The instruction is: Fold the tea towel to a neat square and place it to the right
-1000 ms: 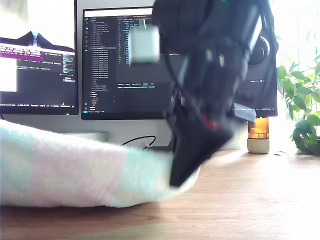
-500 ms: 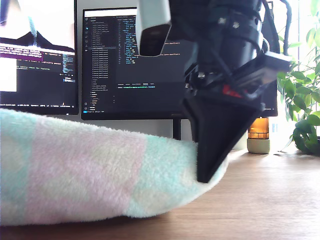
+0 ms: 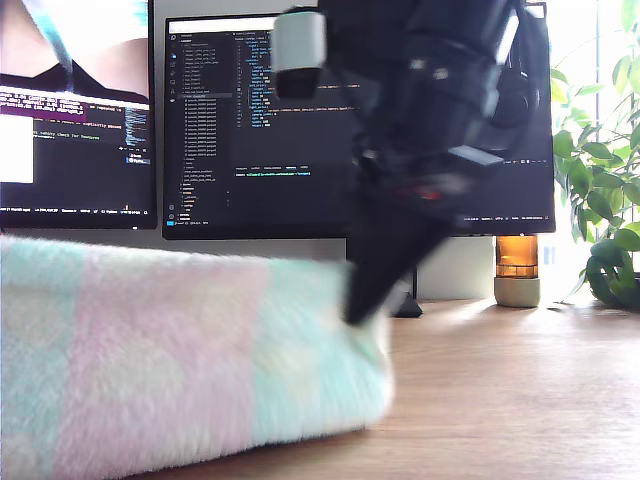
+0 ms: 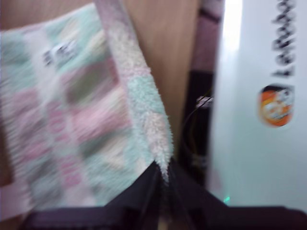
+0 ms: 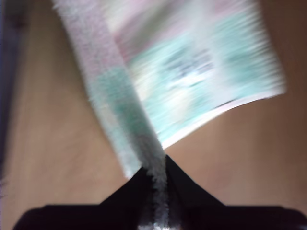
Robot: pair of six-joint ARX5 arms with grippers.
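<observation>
Right, look at my first gripper (image 4: 160, 184): its dark fingers are pinched tight on the fluffy edge of the tea towel (image 4: 86, 110), the terry hem running straight up out of the closed tips. My second gripper (image 5: 156, 184) is doing the same, clamped on another stretch of hem, with the mint and pink cloth hanging away from it and blurred. You can see bare wooden desk (image 5: 53, 143) under both.

Now out to the exterior view: one black arm (image 3: 420, 130) reaches down with its tip buried in the towel's edge at the cloth's end toward the exterior view's right. Which arm that is, you cannot tell, as it is smeared with motion. The tea towel (image 3: 170, 360) sits as a thick, doubled-over heap on the desk's near edge at the exterior view's left, pink band between mint ones.

Behind it stand two monitors (image 3: 250, 120) with dark code windows. Over at the exterior view's right you've got an amber jar (image 3: 517, 268) on the desk (image 3: 520, 400) and a leafy plant (image 3: 605, 210) beside it.
</observation>
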